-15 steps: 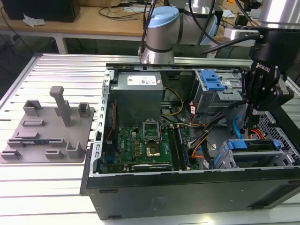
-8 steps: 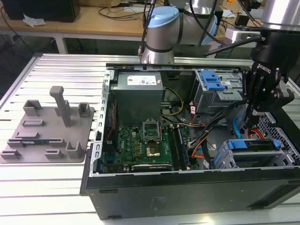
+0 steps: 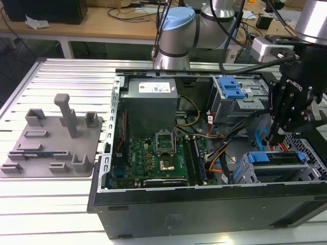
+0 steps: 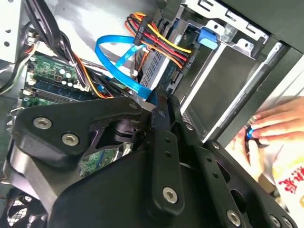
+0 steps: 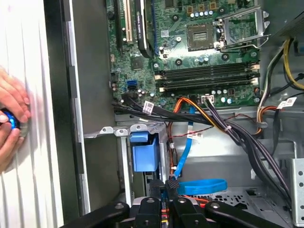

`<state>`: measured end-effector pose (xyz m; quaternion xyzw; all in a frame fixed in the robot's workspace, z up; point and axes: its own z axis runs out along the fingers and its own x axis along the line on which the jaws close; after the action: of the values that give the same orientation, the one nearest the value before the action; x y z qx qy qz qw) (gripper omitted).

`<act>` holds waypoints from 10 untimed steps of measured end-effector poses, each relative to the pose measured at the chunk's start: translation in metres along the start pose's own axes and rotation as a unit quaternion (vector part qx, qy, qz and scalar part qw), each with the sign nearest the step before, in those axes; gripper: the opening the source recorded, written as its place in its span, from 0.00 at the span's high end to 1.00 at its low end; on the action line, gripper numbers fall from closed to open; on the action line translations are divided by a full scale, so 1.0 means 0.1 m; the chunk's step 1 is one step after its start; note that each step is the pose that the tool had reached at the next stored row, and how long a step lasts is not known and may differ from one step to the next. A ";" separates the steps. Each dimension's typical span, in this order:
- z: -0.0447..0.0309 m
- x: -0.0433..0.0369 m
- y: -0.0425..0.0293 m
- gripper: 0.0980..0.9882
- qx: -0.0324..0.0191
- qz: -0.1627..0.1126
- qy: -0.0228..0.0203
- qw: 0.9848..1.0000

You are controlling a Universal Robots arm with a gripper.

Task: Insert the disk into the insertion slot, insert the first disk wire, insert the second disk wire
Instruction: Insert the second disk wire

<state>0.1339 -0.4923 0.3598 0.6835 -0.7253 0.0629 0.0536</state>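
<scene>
Hand (image 3: 280,133) hangs low at the cage (image 3: 306,166) on the exterior view's right, fingers pinched narrow around the black plug of the blue wire (image 5: 202,186). The disk (image 3: 278,158) already sits in the cage, its blue carrier showing. I judge the main risk to be a skewed plug: the thin, flat, glossy ribbon curls in springy loops and could twist the connector off line or snag the stiff orange-and-black bundle (image 4: 159,40) nearby. Perforated sheet metal edges look sharp. A person's hands (image 4: 266,126) rest just outside the case (image 3: 204,206).
</scene>
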 end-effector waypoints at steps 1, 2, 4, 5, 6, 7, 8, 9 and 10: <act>0.002 0.015 -0.003 0.93 0.000 0.000 -0.005 1.000; 0.005 0.031 -0.007 0.93 0.000 0.000 -0.010 1.000; 0.011 0.065 -0.021 0.93 -0.001 0.000 -0.018 1.000; 0.014 0.081 -0.034 0.93 -0.001 0.000 -0.021 1.000; 0.016 0.094 -0.045 0.93 -0.001 0.000 -0.024 1.000; 0.018 0.106 -0.052 0.93 -0.001 0.000 -0.026 1.000; 0.021 0.119 -0.059 0.93 -0.002 0.000 -0.028 1.000; 0.024 0.136 -0.065 0.93 -0.002 0.000 -0.031 1.000; 0.029 0.168 -0.070 0.93 -0.002 0.000 -0.034 0.999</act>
<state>0.1400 -0.5097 0.3597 0.6851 -0.7268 0.0382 0.0302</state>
